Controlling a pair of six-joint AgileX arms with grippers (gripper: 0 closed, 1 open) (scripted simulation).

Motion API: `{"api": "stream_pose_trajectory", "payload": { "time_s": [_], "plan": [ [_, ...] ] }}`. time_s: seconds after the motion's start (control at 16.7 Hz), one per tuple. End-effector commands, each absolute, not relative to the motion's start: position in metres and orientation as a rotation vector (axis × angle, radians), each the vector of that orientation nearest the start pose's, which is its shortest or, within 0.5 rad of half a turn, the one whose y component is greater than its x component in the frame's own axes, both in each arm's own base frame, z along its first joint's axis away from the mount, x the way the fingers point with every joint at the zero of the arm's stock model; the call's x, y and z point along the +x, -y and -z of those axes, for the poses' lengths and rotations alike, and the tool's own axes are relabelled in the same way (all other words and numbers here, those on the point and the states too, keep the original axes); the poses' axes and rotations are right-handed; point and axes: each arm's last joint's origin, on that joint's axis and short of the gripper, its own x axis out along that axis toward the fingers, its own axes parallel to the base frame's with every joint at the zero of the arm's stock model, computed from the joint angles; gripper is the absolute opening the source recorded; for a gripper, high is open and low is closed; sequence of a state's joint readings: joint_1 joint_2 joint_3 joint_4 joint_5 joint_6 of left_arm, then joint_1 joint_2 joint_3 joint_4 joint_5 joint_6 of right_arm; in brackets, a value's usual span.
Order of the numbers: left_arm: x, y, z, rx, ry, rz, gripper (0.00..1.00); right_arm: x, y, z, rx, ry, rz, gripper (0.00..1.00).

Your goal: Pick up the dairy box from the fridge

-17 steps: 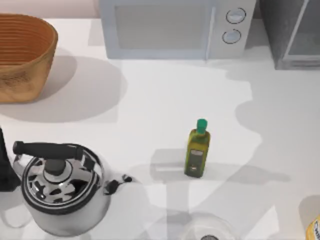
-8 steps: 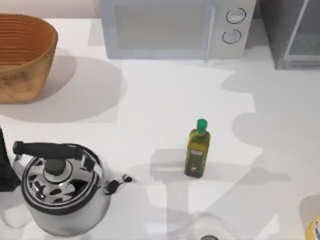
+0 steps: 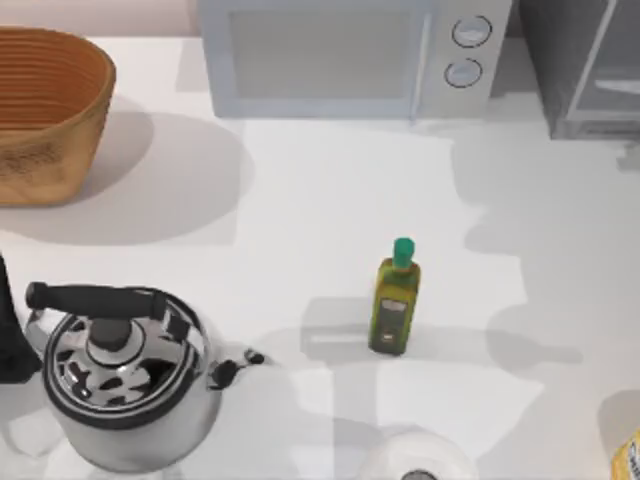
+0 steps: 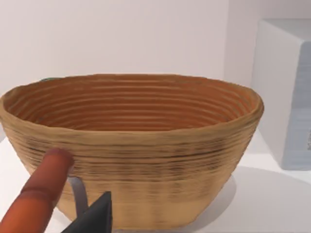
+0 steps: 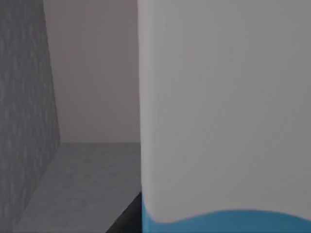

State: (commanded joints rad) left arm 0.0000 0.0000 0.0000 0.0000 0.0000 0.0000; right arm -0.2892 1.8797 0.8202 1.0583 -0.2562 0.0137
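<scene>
in the right wrist view the dairy box (image 5: 223,111) stands very close to the camera, a white wall with a light-blue band at the lower edge, and beyond it the speckled dark grey inner wall at the left of the frame and a grey shelf floor say it sits inside the fridge (image 3: 585,65), which stands at the upper right corner of the top view. a dark sliver at the lower middle of the right wrist view may be a finger of the right hand, but i cannot tell whether that hand is open or closed.

in my judgement the step in hand is closing in on the carton. to do it well, the right hand should line up square with the carton's flat sides, slide in level so it does not nudge the box deeper or tip it, then grip below the folded top and draw straight out past the door frame.

in the top view, near to far, a kettle (image 3: 125,375) sits at lower left, an oil bottle (image 3: 395,298) stands at centre, and a basket (image 3: 45,110) and microwave (image 3: 350,55) line the upper edge of the tabletop (image 3: 300,200). the left arm is parked facing the basket; i cannot tell its hand's state.
</scene>
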Motion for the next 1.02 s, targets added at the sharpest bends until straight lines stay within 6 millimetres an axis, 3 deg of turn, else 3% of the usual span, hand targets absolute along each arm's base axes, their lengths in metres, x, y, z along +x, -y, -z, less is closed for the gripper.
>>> {"api": "stream_pose_trajectory", "payload": {
  "time_s": [0.36, 0.54, 0.78, 1.02],
  "plan": [
    [0.106, 0.001, -0.16, 0.0, 0.0, 0.0, 1.0, 0.363, 0.095, -0.166, 0.002, -0.011, 0.007, 0.0],
    [0.106, 0.001, -0.16, 0.0, 0.0, 0.0, 1.0, 0.355, 0.089, -0.175, 0.0, -0.014, 0.006, 0.0],
    [0.106, 0.001, -0.16, 0.0, 0.0, 0.0, 1.0, 0.331, 0.075, -0.2, -0.007, -0.015, 0.008, 0.0],
    [0.106, 0.001, -0.16, 0.0, 0.0, 0.0, 1.0, 0.289, 0.055, -0.225, -0.011, -0.018, 0.009, 0.0]
  ]
}}
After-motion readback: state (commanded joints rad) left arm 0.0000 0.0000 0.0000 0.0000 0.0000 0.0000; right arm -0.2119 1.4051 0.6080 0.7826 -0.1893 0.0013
